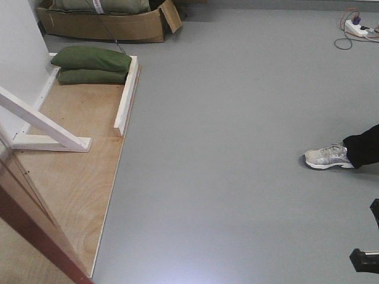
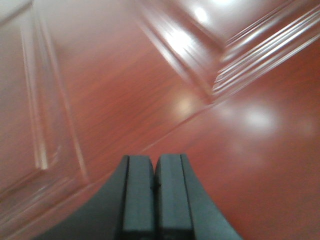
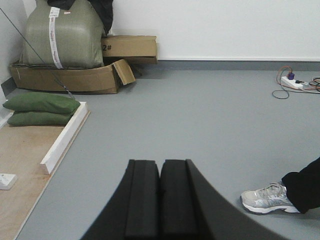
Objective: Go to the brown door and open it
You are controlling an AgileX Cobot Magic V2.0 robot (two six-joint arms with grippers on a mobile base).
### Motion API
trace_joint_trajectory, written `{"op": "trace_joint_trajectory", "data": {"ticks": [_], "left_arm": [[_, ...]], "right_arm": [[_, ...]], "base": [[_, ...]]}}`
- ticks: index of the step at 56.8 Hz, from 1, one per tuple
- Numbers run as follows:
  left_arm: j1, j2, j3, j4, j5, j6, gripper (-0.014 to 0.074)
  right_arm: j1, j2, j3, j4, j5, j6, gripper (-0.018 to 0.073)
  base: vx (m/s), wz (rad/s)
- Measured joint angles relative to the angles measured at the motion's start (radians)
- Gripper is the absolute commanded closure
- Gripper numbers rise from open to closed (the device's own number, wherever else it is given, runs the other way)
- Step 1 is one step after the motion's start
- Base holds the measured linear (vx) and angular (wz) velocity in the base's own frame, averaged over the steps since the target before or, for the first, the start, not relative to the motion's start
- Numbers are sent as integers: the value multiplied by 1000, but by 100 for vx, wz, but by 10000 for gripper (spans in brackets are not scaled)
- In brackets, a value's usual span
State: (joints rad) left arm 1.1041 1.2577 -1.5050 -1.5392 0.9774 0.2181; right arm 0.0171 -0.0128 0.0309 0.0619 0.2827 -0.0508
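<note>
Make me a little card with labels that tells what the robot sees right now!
brown door: shiny, fills the left wrist view
left gripper: shut, holding nothing, pointed at the door
right gripper: shut, holding nothing, pointed across the room
grey floor: covers most of the front view
wooden platform: on the left, with a white frame on it
green bags: two, stacked at the platform's far end
cardboard box: behind the bags
sneaker: a person's foot, at the right
power strip: far right, cables plugged in
</note>
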Motion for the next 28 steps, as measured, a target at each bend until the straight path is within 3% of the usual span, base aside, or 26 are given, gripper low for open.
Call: {"op": "trace_joint_trajectory", "data": {"ticks": [17,23,28], "left_arm": [[-364,71,0,240,-211,0,603],[-461,66,0,289,-248,0,603],[-503,61,0,299,-268,0,603]], "right_arm": [[0,0,0,0,0,0,559],[0,0,0,0,0,0,559],[0,0,0,0,0,0,559]], "base": [[0,0],[0,0],[0,0]]}}
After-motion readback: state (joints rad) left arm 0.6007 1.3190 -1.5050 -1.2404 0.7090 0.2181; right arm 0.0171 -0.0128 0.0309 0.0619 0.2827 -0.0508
